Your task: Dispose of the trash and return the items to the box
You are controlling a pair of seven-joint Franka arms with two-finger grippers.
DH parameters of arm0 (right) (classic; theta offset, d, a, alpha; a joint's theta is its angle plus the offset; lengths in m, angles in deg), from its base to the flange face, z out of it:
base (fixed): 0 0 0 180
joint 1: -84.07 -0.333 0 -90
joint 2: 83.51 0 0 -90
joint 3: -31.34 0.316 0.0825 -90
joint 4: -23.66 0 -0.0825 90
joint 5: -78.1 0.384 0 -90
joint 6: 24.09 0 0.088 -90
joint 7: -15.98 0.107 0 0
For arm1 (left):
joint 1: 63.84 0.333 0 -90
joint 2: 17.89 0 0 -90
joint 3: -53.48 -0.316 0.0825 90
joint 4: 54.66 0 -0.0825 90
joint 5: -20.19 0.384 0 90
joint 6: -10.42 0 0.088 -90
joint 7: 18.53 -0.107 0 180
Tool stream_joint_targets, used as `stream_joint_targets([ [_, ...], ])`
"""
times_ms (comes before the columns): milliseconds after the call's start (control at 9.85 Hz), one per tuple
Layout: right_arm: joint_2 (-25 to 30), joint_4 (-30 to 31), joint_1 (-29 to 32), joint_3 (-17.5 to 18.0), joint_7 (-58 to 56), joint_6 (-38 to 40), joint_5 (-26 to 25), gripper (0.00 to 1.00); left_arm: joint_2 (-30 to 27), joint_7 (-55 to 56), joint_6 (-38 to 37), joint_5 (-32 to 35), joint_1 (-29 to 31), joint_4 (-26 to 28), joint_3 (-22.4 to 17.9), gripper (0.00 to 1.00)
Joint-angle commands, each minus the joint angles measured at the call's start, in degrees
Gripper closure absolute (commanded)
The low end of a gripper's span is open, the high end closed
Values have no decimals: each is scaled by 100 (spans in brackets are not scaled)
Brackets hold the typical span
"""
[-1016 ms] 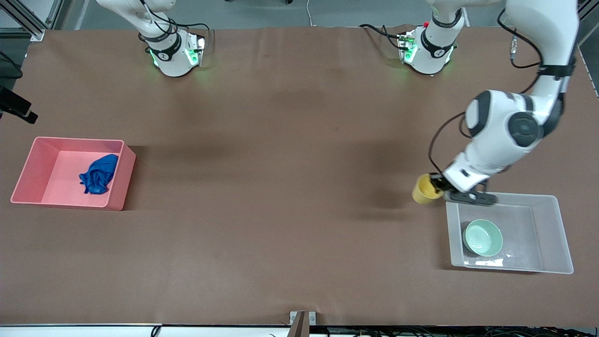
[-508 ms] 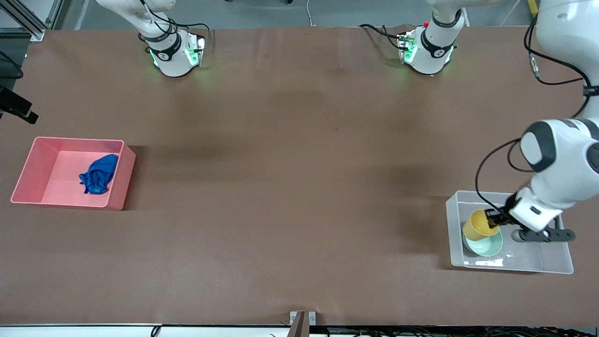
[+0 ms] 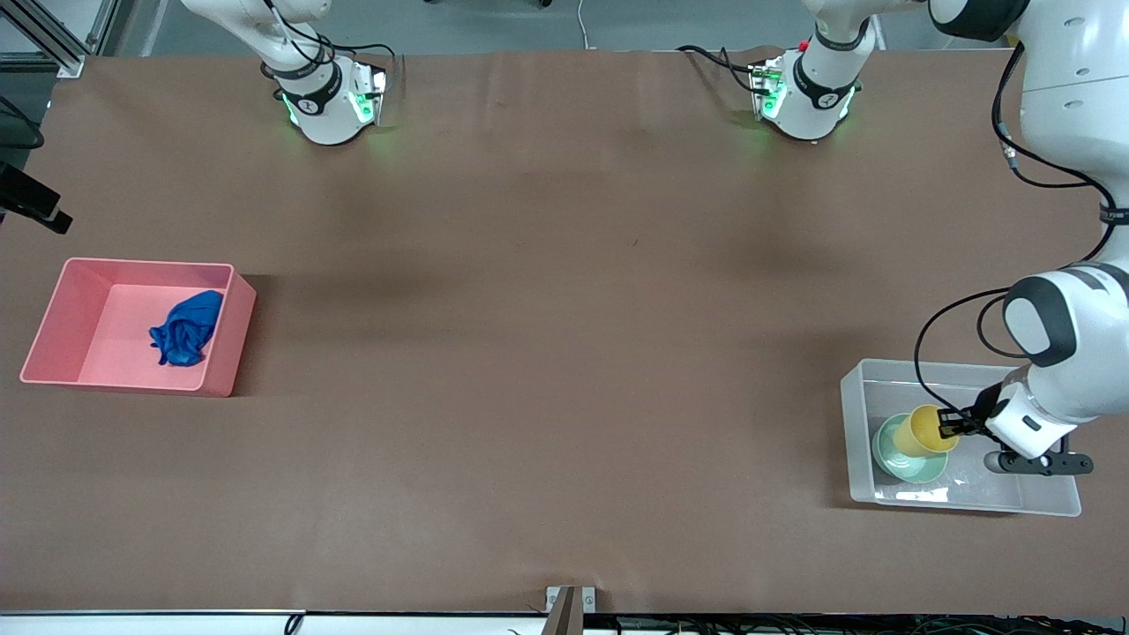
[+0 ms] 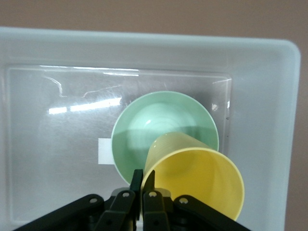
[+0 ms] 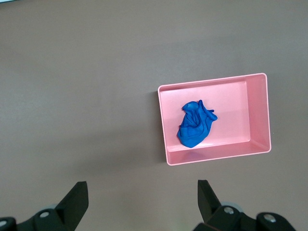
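My left gripper point(image 3: 953, 429) is shut on the rim of the yellow cup point(image 3: 922, 432), one finger inside and one outside. It holds the cup tilted, inside the clear box point(image 3: 848, 414), with its base down in the mint-green bowl point(image 3: 901, 463). The left wrist view shows the gripper point(image 4: 143, 175), the cup point(image 4: 197, 178), the bowl point(image 4: 154, 125) and the box point(image 4: 144, 43). The blue cloth wad point(image 3: 187, 328) lies in the pink tub point(image 3: 141, 263). My right gripper point(image 5: 142, 190) is open and empty, high over the table, and looks down on the wad point(image 5: 195, 125).
The pink tub point(image 5: 211, 159) stands at the right arm's end of the table. A white label point(image 4: 104, 150) shows under the clear box beside the bowl. The left arm's forearm reaches down over the table to the box.
My left gripper carried the yellow cup from beside the clear box to over it, then lowered it into the green bowl. The right arm has not moved.
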Motion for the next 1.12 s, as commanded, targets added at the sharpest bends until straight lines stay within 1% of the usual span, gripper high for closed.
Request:
stream_joint_targets([
  [0, -52, -119, 7, 5, -57, 63, 29, 0, 281, -73, -59, -92, -49, -132, -42, 87],
  [102, -52, -119, 16, 5, -57, 63, 29, 0, 263, -90, -59, -66, -41, -141, -42, 52],
  [203, -52, -119, 16, 5, -57, 63, 21, 0, 220, -177, -59, -22, -6, -141, -42, 1],
  [305, -52, -119, 16, 5, -57, 72, 21, 0, 80, -274, -59, -30, -5, -149, -42, 0],
  [406, -52, -119, 16, 5, -57, 63, 29, 0, -156, -370, -94, 22, -23, -45, -51, 0],
  [508, -52, -119, 16, 5, -57, 63, 21, 0, -568, -415, -111, 66, -66, 287, -60, 0],
  [609, -52, -119, 7, 5, -57, 63, 21, 0, -1076, -354, -112, 66, -84, 681, -51, 0],
  [812, -52, -119, 16, 5, -57, 63, 21, 0, -2454, 30, -112, 75, -233, 1840, -7, 0],
  [914, -52, -119, 16, 5, -57, 63, 21, 0, -3123, 268, -120, 84, -364, 2315, -7, 0],
  [1016, -52, -119, 16, 5, -57, 63, 21, 0, -3634, 592, -495, 136, -427, 2538, 10, 0],
])
